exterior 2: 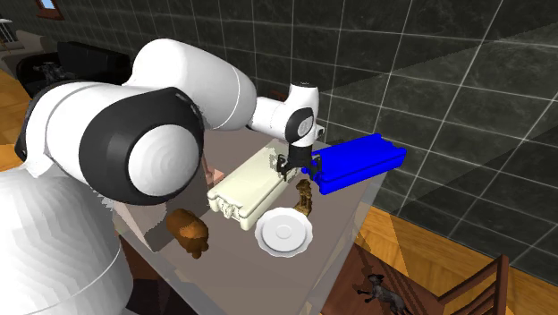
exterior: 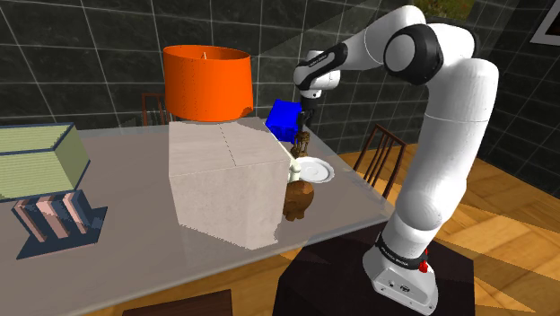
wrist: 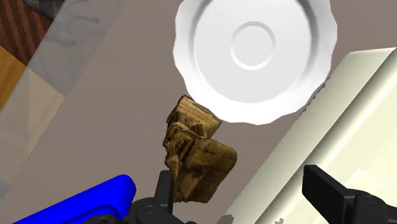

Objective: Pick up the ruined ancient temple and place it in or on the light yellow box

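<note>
Grasp of the temple being prepared
The tool, wide open and empty, is being poised over it beside the light yellow box; lifting and placing remain.

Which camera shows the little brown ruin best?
The wrist view: the ruin sits close up, its crumbled brown blocks plain. The second exterior view shows it small beside the plate; the shoulder view, a brown sliver beside the box.

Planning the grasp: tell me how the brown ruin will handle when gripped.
The ruin looks stiff and stone-like, so it probably won't bend. Its craggy, uneven faces may let the open gripper seat crookedly and twist it. It stands taller than wide beside the plate, so a nudge could tip it.
</note>
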